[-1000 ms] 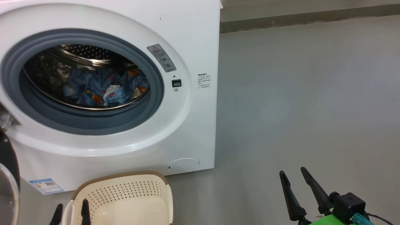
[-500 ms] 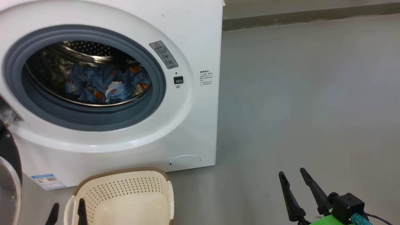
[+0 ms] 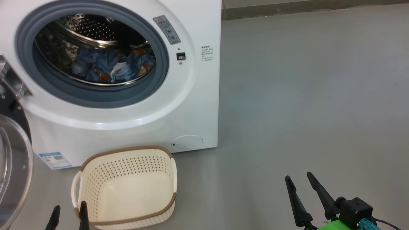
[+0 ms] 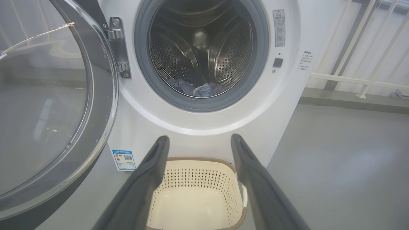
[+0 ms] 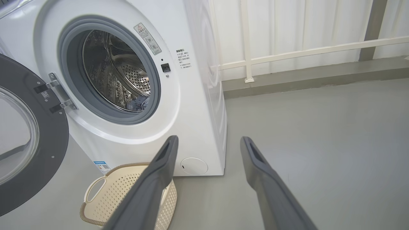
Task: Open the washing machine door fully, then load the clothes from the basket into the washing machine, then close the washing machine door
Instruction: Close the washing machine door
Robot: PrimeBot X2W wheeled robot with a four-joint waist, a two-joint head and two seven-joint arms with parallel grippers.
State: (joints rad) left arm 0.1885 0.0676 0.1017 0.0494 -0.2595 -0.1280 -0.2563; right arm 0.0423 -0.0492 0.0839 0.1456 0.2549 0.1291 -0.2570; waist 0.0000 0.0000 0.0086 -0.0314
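Note:
The washing machine (image 3: pixel 198 105) stands at the upper left with its door (image 3: pixel 12 166) swung wide open on the left. The light-blue printed clothes (image 3: pixel 111 65) lie in the steel drum, also seen as clothes (image 4: pixel 199 90) in the left wrist view. The basket (image 3: pixel 127 159) sits on the floor in front of the machine with nothing in it. My left gripper (image 3: pixel 68 213) is open just at the basket's near-left corner, holding nothing. My right gripper (image 3: pixel 299 177) is open over bare floor, well right of the basket.
Grey floor (image 3: pixel 303 95) stretches right of the machine. A low kerb (image 5: pixel 319 75) and a white railing (image 5: pixel 303 51) run along the wall behind. The open door (image 4: pixel 48 111) juts out on the machine's left side, beside the basket (image 4: pixel 195 191).
The head camera has moved: the machine sits higher in the picture and the whole basket now shows. Both grippers stay open in the same places in the picture, but have moved back with me.

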